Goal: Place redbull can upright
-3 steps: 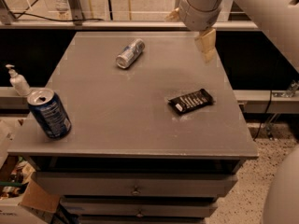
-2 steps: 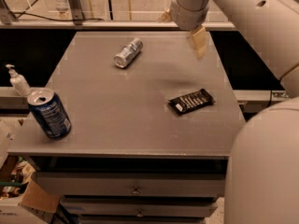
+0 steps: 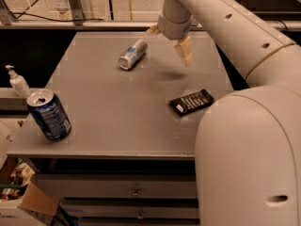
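Hovering over the far part of the tabletop (image 3: 122,121), my claw (image 3: 168,40) hangs off the wrist w/ both fingers (image 3: 184,52) spread apart, nothing btwn them: open and empty.

Camera view, only one I've got: the redbull can (image 3: 133,54) lies on its side on the far half of the tabletop, not upright yet. It sits just to the left of the claw as seen here and lower, near but not touching. Long axis runs diagonal, silver end toward the near-left, other end toward the far-right, so that far end is the part closest to my claw. My judgement: the coming move is a short shift left and down, w/ the fingers turned to straddle the can across its narrow body, not along its length.

Room: bare surface all around the can, far edge close behind it, so I'd avoid nudging it that way, since it'd roll easily. Wide dark-blue soda can (image 3: 48,116) stands at the near-left corner, well apart. Dark flat packet (image 3: 191,101) lies toward the near-right, also apart from the can. Pump bottle (image 3: 18,82) is off past the left edge. Plenty of mid-tabletop space to stand the can up.
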`<action>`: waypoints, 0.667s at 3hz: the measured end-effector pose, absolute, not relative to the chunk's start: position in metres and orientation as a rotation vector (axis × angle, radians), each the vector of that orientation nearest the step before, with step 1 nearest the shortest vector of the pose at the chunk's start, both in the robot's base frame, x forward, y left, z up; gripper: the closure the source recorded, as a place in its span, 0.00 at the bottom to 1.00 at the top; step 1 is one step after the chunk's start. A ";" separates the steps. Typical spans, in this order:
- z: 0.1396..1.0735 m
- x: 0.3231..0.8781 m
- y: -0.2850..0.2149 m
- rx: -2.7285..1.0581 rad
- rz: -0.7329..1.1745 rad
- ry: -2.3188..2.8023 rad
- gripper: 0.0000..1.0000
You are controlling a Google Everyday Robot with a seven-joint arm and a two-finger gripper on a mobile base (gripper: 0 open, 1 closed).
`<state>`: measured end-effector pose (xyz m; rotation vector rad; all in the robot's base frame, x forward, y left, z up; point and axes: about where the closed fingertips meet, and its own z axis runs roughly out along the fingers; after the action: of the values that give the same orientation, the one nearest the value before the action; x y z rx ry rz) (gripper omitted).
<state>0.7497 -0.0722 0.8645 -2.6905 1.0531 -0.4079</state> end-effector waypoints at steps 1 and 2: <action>0.845 0.754 -0.051 -2.708 -0.342 0.969 0.00; 0.831 0.754 -0.025 -2.713 -0.276 0.870 0.00</action>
<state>0.7536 -0.0245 0.8307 -2.7127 0.8703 -0.2757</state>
